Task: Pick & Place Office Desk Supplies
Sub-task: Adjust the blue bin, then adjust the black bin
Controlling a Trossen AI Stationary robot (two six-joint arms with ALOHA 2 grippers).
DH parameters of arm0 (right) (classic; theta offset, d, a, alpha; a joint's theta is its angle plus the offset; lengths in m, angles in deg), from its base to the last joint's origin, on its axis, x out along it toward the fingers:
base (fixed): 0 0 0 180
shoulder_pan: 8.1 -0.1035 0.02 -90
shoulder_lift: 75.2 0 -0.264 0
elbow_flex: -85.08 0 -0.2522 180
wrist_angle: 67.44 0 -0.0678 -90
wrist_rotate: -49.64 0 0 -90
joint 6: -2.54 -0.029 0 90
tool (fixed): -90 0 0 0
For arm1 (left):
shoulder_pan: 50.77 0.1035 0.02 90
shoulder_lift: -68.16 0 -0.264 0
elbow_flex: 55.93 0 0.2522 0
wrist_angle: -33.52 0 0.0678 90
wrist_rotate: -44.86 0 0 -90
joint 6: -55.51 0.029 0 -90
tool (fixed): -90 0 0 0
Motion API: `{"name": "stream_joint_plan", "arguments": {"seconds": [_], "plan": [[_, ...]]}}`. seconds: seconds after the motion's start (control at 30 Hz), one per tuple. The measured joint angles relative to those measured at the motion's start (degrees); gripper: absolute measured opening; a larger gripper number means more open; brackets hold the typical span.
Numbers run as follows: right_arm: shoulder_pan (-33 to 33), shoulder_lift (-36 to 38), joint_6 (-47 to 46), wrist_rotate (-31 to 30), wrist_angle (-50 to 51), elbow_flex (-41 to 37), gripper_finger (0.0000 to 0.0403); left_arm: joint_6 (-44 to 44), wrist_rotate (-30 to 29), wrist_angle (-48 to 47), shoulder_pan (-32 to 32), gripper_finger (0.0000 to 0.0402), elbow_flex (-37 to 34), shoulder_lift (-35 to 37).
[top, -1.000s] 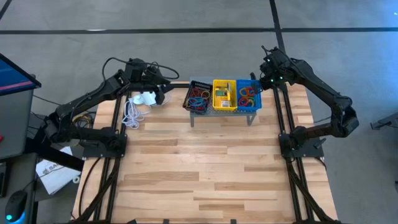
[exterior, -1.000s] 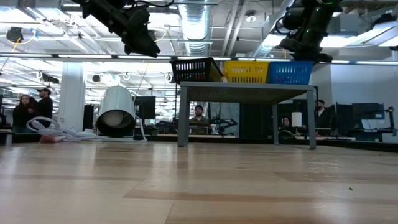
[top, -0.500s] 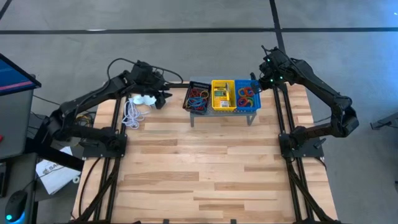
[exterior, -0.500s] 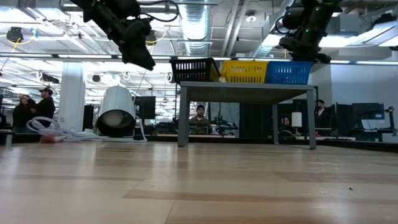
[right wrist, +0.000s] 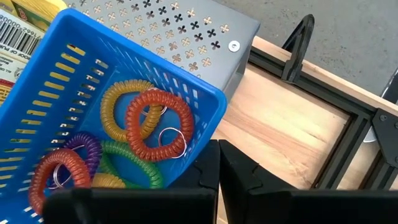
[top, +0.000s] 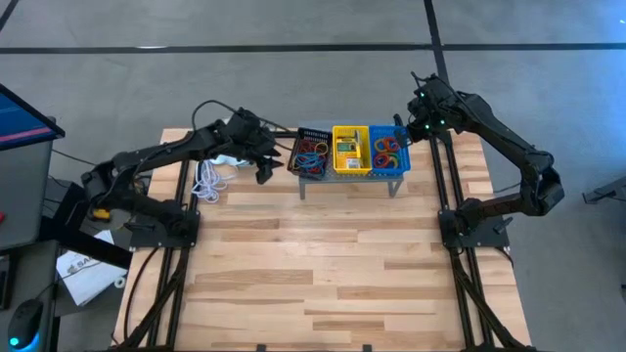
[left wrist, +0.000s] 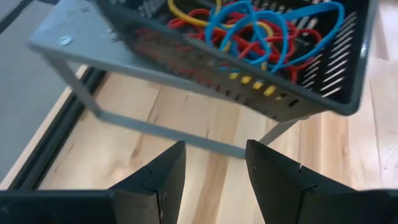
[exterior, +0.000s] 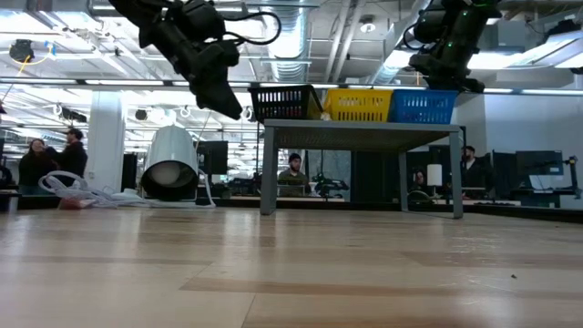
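The left gripper, jaws apart and empty, had lowered beside the black basket, seemingly readying a pick.

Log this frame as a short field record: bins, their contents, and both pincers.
shelf: grey perforated metal shelf on wooden table
black mesh basket: red, blue, yellow rubber bands
yellow plastic basket: crayon boxes
blue plastic basket: coiled wrist bands
left pincer: open, empty, beside black basket
right pincer: shut, at blue basket's edge

barcode digits on box, unreadable
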Motion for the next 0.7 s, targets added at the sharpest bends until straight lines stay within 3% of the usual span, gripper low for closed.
{"name": "stream_joint_plan", "arguments": {"seconds": [0.7], "plan": [[0.00, 0.02, 0.17, 0.02, 1.38, 0.02, 0.0000, -0.50, 1.13, 5.29, -4.29, 0.0163, 0.00, -0.80]]}}
